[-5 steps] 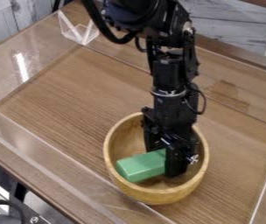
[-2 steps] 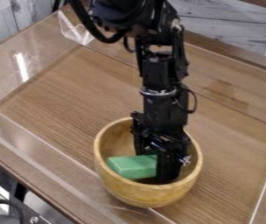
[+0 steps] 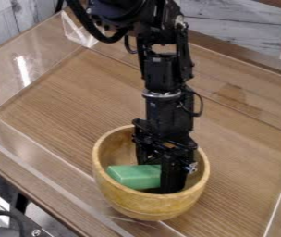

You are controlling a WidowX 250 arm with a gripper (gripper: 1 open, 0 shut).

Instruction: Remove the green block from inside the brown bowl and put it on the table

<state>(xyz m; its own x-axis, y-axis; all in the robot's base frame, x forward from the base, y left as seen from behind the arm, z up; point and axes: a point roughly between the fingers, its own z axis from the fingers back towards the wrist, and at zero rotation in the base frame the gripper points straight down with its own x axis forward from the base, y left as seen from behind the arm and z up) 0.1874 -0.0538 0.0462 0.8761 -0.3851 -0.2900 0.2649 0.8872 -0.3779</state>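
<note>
The brown bowl (image 3: 110, 150) sits on the table (image 3: 81, 100) near its front edge. Inside the bowl lies the green block (image 3: 130, 175), its left end showing and its right end hidden behind the black fingers. My gripper (image 3: 169, 179) reaches steeply down into the bowl, its fingers shut on the block's right end. The block lies low in the bowl, below the rim. The fingertips are hidden by the bowl's near wall.
Low clear acrylic walls (image 3: 30, 57) border the table on the left and at the front. A white wall or panel (image 3: 248, 32) runs along the back right. Bare wood-grain tabletop lies to the left of and behind the bowl.
The gripper, the block and the bowl have all shifted left and toward the camera. The block now lies flatter than a second ago.
</note>
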